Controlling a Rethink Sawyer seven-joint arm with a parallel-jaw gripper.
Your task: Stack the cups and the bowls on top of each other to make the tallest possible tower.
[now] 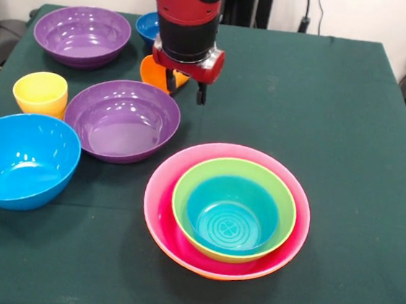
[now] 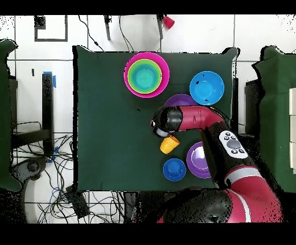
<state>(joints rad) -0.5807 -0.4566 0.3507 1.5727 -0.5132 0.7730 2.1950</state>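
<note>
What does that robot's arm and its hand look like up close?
The arm is thick and rounded, glossy red with black sections at the joints. The overhead view shows a grey panel with small dark buttons on one segment. At its end sits a red block carrying the hand, with thin dark prongs pointing down.

A dark green cloth covers the worktop edge to edge. In the overhead view, the floor around it is pale tile — black cables lie tangled across it at one side of the worktop, and a small red object sits just past the worktop's edge. A strip of blue tape marks the tile nearby.
</note>
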